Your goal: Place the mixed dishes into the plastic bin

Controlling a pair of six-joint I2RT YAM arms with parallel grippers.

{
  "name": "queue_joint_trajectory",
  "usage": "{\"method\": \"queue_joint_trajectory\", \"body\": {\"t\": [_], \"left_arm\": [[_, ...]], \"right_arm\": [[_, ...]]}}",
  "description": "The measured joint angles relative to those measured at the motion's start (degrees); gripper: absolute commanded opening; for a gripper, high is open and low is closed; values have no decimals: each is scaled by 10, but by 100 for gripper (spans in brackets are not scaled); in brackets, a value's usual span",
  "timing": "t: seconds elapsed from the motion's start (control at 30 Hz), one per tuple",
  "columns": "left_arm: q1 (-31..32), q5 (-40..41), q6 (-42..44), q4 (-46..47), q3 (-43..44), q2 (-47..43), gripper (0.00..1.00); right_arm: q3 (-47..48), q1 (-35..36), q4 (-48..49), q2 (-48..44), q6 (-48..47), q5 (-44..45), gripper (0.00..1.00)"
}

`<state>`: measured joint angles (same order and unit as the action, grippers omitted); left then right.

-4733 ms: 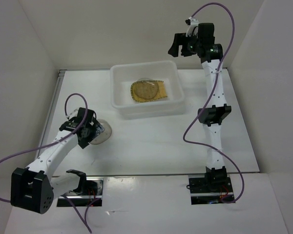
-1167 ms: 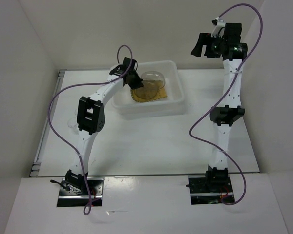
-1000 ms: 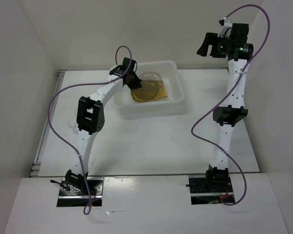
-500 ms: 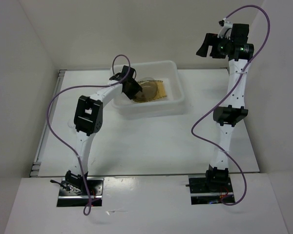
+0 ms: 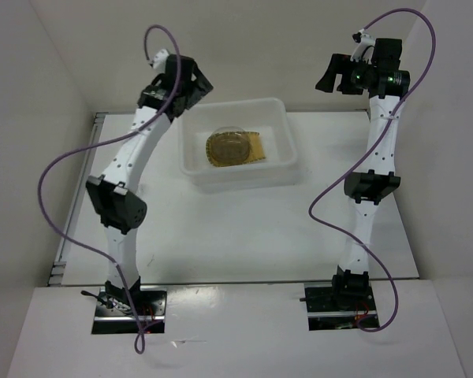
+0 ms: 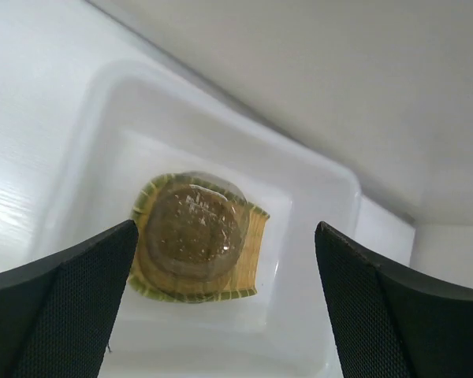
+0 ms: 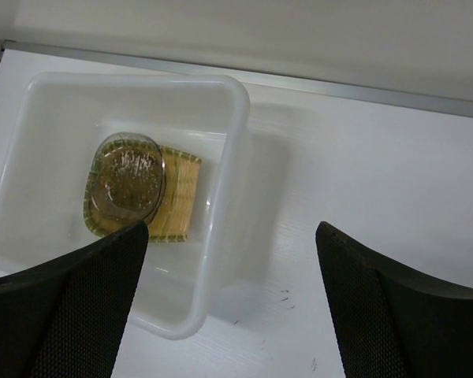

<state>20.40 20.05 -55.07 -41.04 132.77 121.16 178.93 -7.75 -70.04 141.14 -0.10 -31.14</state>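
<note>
Left end effector [image 5: 188, 85]: jaws spread wide, holding nothing. Below and ahead of it stands the plastic bin [image 5: 244, 176], white, translucent, with rounded corners, on the bench [image 5: 244, 228]. Inside, a round translucent greyish plate [image 5: 226, 148] lies on the tan rounded-square plate [image 5: 255, 146]; its grid pattern shows at the uncovered edge. Right end effector [image 5: 331, 75]: high, bin below to its left, jaws wide, empty.
</note>
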Motion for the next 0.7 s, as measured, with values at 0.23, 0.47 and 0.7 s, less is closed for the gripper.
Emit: {"method": "queue_joint_trajectory", "body": {"t": [0.23,0.47,0.7], "left_arm": [[-124,15,23,29,-263,-315,98],[-282,-63,56,6,-547,-407,95],[-323,-84,97,-27,-634,-398,85]], "right_arm": [[0,3,-2,0,0,-8,91],[0,5,-2,2,-4,-13,91],[0,9,-2,14,-6,-21,91]]}}
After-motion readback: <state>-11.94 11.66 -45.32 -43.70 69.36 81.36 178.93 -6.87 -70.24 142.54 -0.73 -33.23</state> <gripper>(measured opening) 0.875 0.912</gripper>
